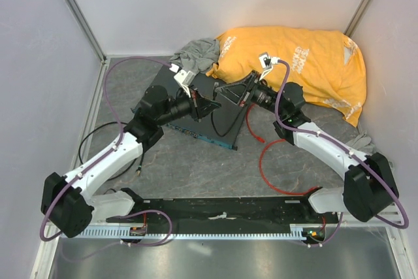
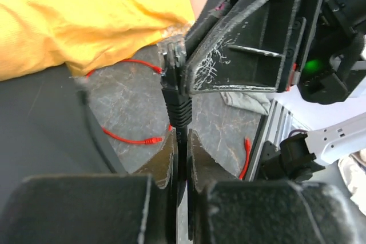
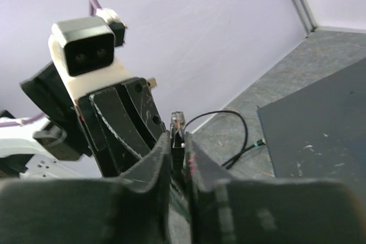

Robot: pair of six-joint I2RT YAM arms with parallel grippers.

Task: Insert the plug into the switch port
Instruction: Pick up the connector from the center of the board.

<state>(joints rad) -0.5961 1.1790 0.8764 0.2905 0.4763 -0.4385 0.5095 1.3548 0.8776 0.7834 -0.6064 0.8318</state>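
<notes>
The step in hand looks like a hand-over or regrip in the air, and insertion has not yet begun. On the left, the left hand (image 2: 180, 136) has its fingers pressed together on the dark boot of the plug (image 2: 173, 54). The plug's clear tip points away from that hand. It is held above the box (image 1: 225, 121), which lies toward the far edge of the surface, about midway between the left and right edges. Just to the right, the right hand (image 3: 178, 140) is also pinched tight, with a clear connector tip standing out between its fingers. Judging from the two wrist views, both hands probably grip the same plug. The black cable (image 1: 262, 161) hangs in a loop over the box and rises toward the hands.

Next, one hand will likely have to let go. The other can then turn the plug down toward the blue-green front edge (image 1: 202, 136), which faces the near edge, square it with one socket and push gently.

Several things are hard to make out:
- The switch port itself, since no single socket shows on that edge and the arms hang over much of the box.
- The plug's latch side.
- Where the dark boot joins the black cable.

A yellow cloth (image 1: 294, 57) covers the far right corner.
</notes>
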